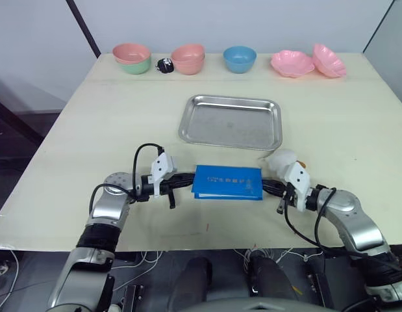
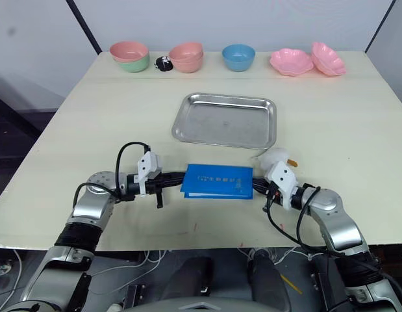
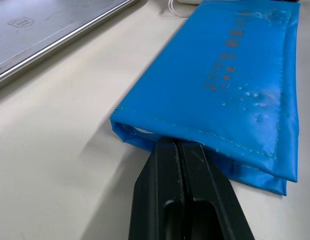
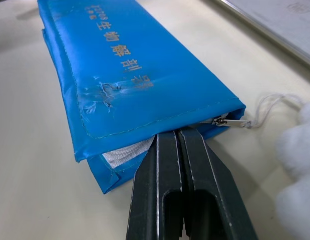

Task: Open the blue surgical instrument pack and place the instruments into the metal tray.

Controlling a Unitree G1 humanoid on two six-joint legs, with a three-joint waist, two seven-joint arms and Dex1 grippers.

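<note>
Between both grippers — blue pack (image 1: 227,182)

The pack (image 1: 227,182) was bright blue with pale print, the tray (image 1: 231,121) shiny silver, the counter (image 1: 110,123) cream.

A: Anything visible inside the flat bright-blue zippered pack (image 1: 227,182)?
B: No, contents hidden. Only white lining shows at one end.
A: The small black object (image 1: 165,65) between the bowls?
B: Too small to identify.
A: The shiny steel tray (image 3: 44,30) in the wrist views?
B: Cut off by the frame edge.
</note>
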